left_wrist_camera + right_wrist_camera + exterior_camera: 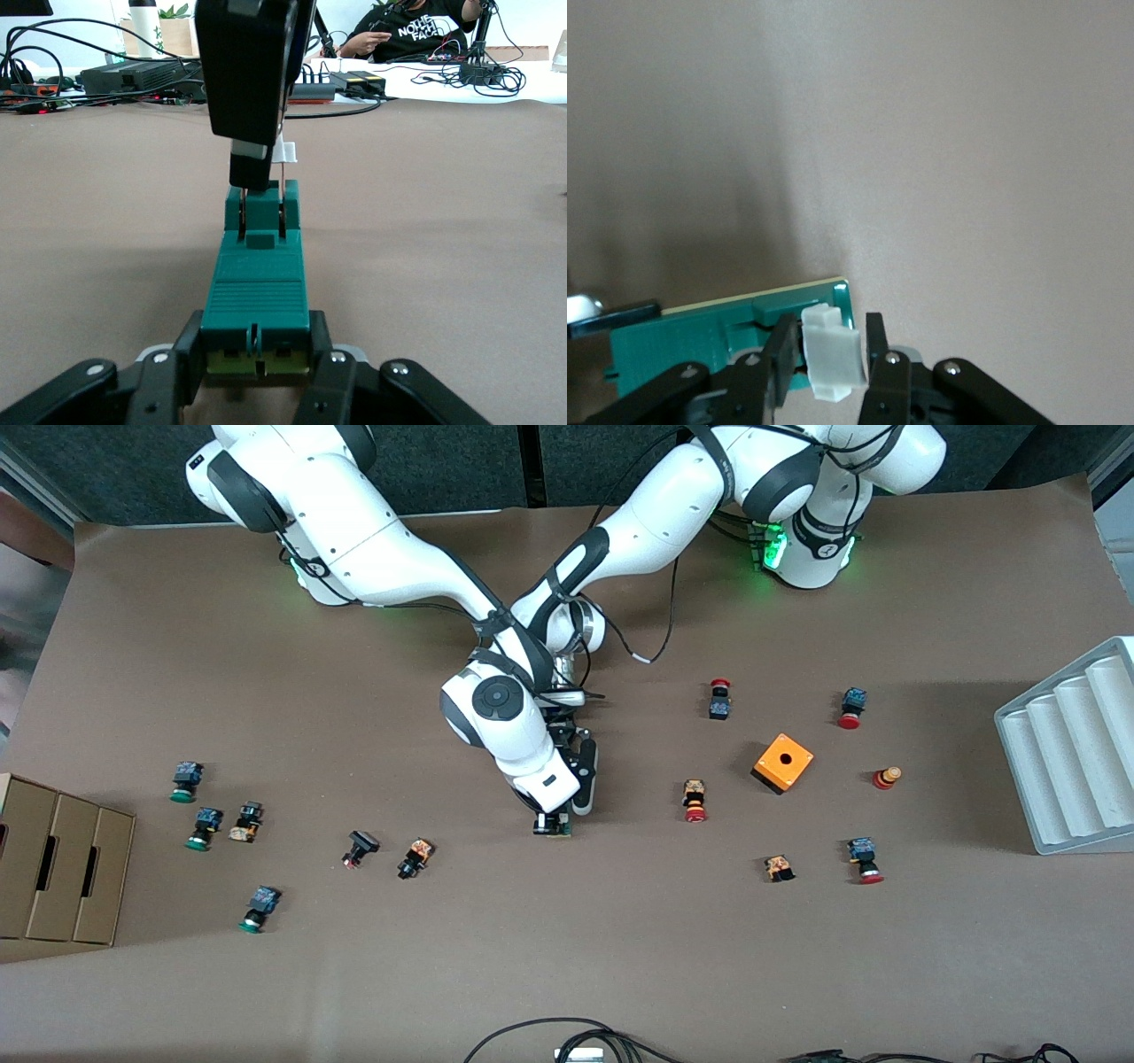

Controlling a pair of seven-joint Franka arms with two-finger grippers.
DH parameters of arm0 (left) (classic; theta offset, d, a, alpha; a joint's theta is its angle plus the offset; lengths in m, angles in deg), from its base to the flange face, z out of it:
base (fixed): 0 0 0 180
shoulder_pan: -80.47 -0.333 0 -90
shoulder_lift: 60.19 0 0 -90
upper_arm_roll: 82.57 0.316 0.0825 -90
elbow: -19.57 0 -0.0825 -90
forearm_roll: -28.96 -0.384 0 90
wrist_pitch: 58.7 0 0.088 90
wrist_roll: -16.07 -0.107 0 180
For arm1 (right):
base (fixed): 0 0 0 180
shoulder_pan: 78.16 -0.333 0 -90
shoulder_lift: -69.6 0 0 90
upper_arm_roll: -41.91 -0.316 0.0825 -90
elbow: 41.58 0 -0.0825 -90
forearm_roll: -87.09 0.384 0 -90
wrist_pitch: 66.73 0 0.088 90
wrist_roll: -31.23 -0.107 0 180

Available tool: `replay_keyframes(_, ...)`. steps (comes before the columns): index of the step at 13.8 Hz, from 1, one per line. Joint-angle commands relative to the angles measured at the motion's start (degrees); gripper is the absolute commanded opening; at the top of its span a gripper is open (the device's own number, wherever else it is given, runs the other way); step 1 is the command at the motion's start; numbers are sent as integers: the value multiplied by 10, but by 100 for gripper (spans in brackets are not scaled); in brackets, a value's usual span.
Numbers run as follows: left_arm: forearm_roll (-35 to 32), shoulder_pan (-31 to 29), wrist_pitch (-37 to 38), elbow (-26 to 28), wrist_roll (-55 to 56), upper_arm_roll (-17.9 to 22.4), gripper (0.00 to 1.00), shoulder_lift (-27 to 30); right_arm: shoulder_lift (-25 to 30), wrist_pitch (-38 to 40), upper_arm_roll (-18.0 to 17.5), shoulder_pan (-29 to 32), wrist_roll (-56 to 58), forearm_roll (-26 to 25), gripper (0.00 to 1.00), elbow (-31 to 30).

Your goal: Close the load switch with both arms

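Front view hides most of the action: the two white arms cross at mid-table, and only a sliver of the load switch (555,825) peeks out beneath the right arm's wrist. It is held above the brown table (567,957), between the scattered push-buttons (415,857) and the orange cube (783,763). The left wrist view is plainer: the left gripper (257,359) is clamped on one end of the green body (257,297). The right gripper (828,359) straddles the white lever (831,359) at the other end; its fingers (250,168) come down from above, the rest cut off.
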Motion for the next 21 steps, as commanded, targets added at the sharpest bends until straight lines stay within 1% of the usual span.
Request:
replay_keyframes(1, 0, -2, -9, 5, 0, 2, 33, -4, 3, -8, 0, 2, 3, 14, 38, 5)
replay_keyframes(4, 0, -2, -9, 5, 0, 2, 33, -4, 5, -8, 0, 2, 4, 13, 38, 5)
replay_keyframes(9, 0, -2, -9, 5, -1, 2, 33, -4, 4, -8, 0, 2, 8, 10, 35, 5)
replay_keyframes(21, 0, -3, -9, 5, -1, 2, 33, -3, 3, -12, 0, 6, 8, 10, 34, 9)
